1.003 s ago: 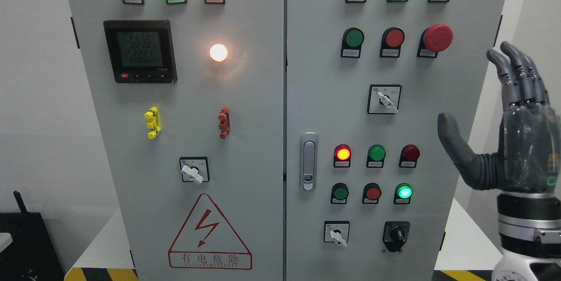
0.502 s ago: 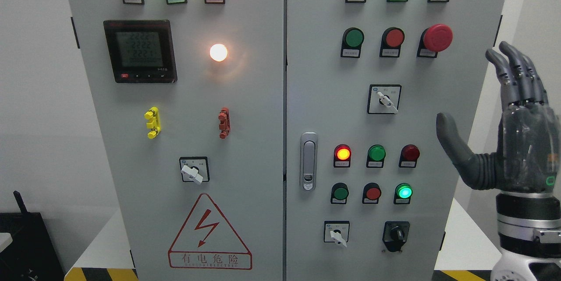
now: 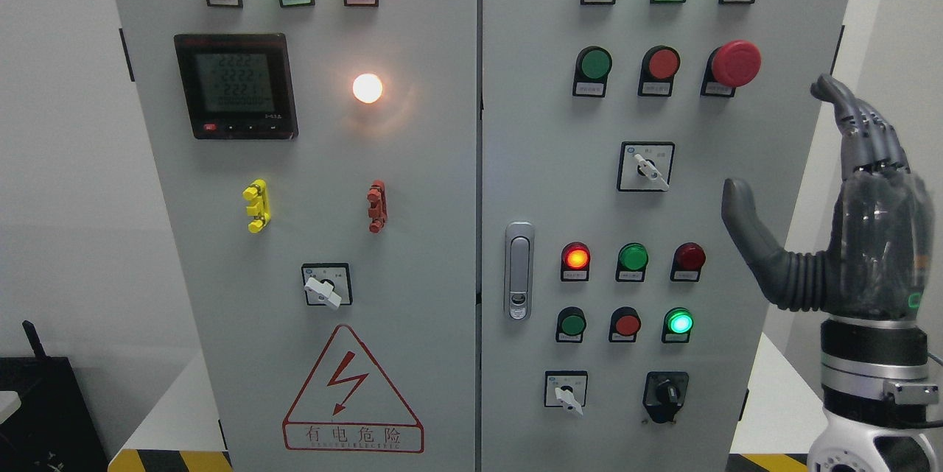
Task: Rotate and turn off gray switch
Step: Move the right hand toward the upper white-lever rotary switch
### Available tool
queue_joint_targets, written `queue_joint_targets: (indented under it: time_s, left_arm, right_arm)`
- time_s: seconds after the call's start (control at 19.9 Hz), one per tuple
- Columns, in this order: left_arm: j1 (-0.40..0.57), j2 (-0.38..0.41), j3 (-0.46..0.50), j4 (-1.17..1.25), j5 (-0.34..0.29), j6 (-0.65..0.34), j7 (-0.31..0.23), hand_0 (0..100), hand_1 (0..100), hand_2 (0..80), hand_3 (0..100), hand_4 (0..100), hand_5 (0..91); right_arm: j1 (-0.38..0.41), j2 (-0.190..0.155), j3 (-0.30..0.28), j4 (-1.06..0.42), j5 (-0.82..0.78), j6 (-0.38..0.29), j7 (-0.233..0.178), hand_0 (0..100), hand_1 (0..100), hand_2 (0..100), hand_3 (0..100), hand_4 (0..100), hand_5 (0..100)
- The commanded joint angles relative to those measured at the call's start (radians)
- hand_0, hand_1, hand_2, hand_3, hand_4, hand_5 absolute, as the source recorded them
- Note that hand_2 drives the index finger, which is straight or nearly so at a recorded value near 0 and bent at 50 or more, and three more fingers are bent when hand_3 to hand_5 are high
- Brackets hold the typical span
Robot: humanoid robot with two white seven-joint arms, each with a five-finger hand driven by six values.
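Right hand [image 3: 847,236]: raised beside cabinet's right edge, fingers extended, thumb spread, grasping nothing. Gray switch [image 3: 646,166]: nearest of several, mid right door [image 3: 530,163], up-left of thumb, lever slanting lower right. Advice: approach square, pinch lever between thumb and fingertips, twist; avoid red mushroom button [image 3: 734,63] above.

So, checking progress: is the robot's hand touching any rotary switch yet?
No, the right hand is open near the cabinet's right edge, apart from the nearest rotary switch.

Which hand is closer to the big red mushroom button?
The right hand. It is raised, fingers open, just right of and below the mushroom button, not touching it. The left hand is out of view.
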Motion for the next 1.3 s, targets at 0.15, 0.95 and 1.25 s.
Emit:
queue_joint_targets:
  time_s: [0.15,0.95,1.25]
  left_arm:
    - [-0.009,0.0,0.008,-0.026,0.02,0.001,-0.001,12,39,0.0,0,0,0.0]
    - [-0.009,0.0,0.008,-0.026,0.018,0.0,-0.001,12,39,0.0,0,0,0.0]
    - [-0.009,0.0,0.008,-0.026,0.02,0.0,-0.001,12,39,0.0,0,0,0.0]
  right_arm:
    - [-0.008,0.079,0.046,0.005,-0.01,0.059,0.0,18,43,23,59,71,88]
    - [-0.008,0.087,0.141,0.011,-0.009,0.224,-0.002,6,45,44,88,92,100]
    - [-0.006,0.087,0.165,0.034,-0.01,0.29,-0.017,4,45,47,89,93,100]
